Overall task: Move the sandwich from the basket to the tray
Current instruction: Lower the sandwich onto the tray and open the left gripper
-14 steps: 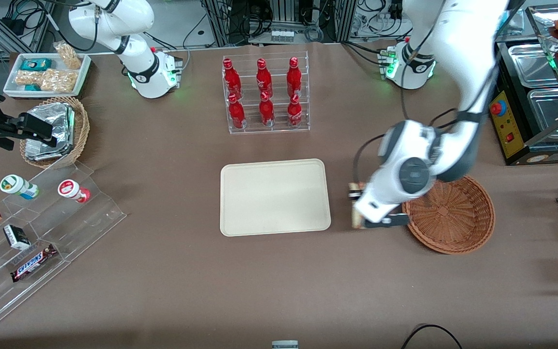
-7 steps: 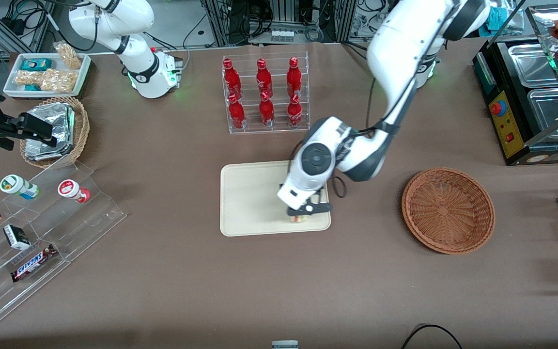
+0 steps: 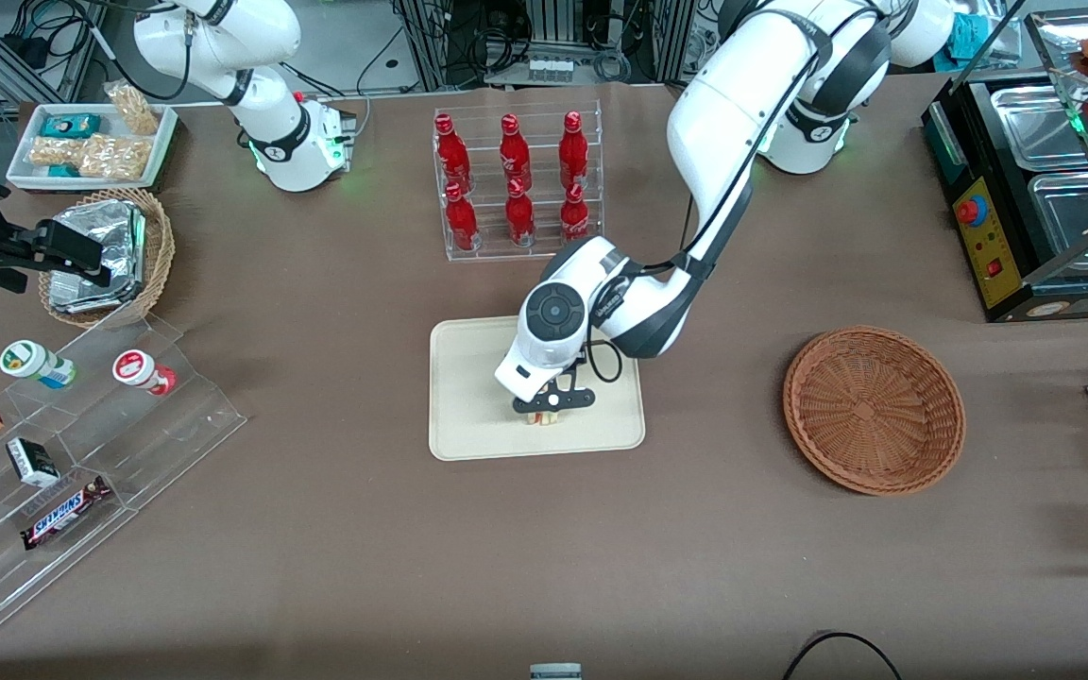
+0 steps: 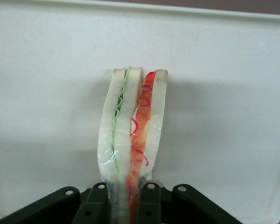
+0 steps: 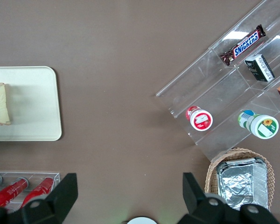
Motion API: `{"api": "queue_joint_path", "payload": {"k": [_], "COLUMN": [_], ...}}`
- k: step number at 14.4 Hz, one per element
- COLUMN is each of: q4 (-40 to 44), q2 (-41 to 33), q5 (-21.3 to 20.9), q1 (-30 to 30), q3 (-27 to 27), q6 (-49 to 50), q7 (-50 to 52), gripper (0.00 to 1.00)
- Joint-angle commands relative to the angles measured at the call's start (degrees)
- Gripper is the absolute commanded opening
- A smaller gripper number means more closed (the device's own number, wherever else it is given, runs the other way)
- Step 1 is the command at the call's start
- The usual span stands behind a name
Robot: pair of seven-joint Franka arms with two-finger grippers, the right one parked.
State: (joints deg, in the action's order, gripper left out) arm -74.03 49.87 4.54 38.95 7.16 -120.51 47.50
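The gripper (image 3: pixel 544 408), near the middle of the front frame, is clamping the sandwich (image 4: pixel 130 135) on edge directly over the tray (image 3: pixel 468 416), its layers running straight out from the fingers (image 4: pixel 149 200), well apart from the basket (image 3: pixel 875 408) at frame right.

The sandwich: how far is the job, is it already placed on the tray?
Done: the basket is empty. In hand: the end effector is over the tray, shut on the sandwich, which hangs edge-down over the tray surface. Left: to release it and move the arm away.
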Motion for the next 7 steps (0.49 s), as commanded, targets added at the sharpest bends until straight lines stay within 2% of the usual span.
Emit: {"api": "queue_joint_path", "payload": {"k": [1, 2, 4, 7], "q4": [1.96, 1.78, 1.61, -1.03], "q2": [1.02, 0.93, -0.82, -7.39], "q5": [0.82, 0.56, -0.14, -0.14], "q1": [0.69, 0.60, 1.13, 1.04], "q3": [-0.57, -0.65, -0.74, -1.01], "q6": [-0.95, -0.96, -0.35, 3.50], "q7": [1.71, 2.16, 2.51, 2.51], "gripper": [0.86, 1.00, 1.00, 1.00]}}
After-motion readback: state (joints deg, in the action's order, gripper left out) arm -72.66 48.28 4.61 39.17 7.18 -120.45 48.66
